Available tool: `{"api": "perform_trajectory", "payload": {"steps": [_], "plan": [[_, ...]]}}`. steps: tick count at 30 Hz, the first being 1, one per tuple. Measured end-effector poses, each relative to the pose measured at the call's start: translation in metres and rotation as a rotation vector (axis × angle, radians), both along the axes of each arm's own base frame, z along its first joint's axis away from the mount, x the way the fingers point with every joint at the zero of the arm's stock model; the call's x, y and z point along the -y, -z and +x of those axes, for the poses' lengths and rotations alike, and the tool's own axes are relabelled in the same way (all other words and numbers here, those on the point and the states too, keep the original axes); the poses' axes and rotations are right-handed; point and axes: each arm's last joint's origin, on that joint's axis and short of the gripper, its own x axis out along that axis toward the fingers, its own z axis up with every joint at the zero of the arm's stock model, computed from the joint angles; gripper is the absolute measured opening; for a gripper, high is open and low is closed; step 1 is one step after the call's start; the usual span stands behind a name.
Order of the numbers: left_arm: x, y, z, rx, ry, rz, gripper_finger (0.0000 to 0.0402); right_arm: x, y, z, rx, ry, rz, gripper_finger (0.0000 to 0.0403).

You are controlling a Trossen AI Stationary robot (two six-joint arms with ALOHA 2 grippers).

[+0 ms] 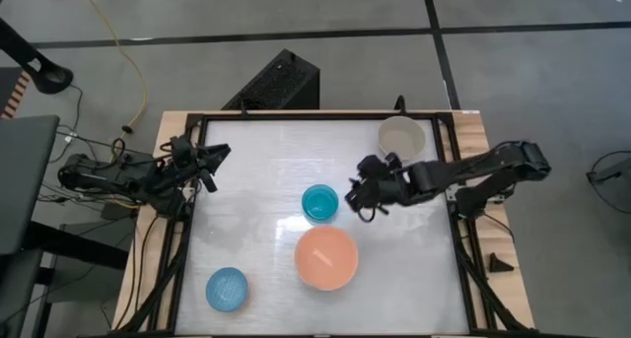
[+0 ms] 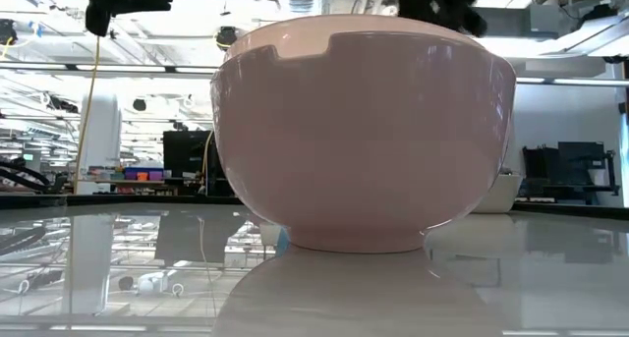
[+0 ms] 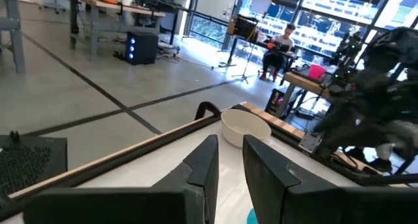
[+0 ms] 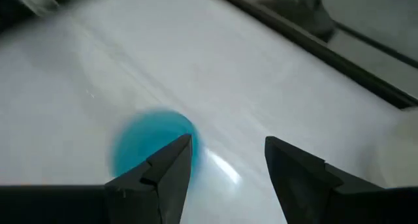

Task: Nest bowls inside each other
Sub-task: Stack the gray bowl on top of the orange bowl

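Note:
Several bowls stand on their bases on the white table. A small teal bowl (image 1: 319, 202) is mid-table, a pink bowl (image 1: 326, 257) just near of it, a light blue bowl (image 1: 227, 289) at the near left and a cream-white bowl (image 1: 401, 135) at the far right corner. My right gripper (image 1: 363, 194) hovers just right of the teal bowl, tilted down. In its wrist view it (image 4: 228, 145) is open wide and empty, with the teal bowl (image 4: 147, 145) beyond one finger. My left gripper (image 3: 230, 162) waits at the table's left edge (image 1: 209, 161), pointing level, a narrow empty gap between its fingers.
The pink bowl (image 2: 364, 131) fills the low view, with the cream-white bowl (image 2: 503, 192) behind it. A black frame (image 1: 296, 114) runs along the table's edges. There is bare tabletop between the left gripper and the teal bowl. A person sits far off in the room (image 3: 282, 41).

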Motion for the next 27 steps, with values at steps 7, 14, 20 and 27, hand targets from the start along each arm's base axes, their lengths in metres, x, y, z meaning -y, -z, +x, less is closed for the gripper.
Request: {"api": "perform_trajectory", "payload": {"steps": [7,14,20,27], "plan": [[0.0,0.0,0.0,0.014,0.006,-0.023,0.0059,0.052,0.025,-0.039,-0.192,0.017,0.086,0.023],[0.0,0.0,0.0,0.028,0.007,-0.043,0.0059,0.099,0.039,-0.066,-0.289,-0.032,0.171,0.023],[0.0,0.0,0.0,0.044,0.008,-0.066,0.0059,0.137,0.041,-0.076,-0.295,-0.101,0.2,0.023],[0.0,0.0,0.0,0.067,0.008,-0.097,0.0059,0.174,0.053,-0.084,-0.311,-0.156,0.27,0.023]]}}
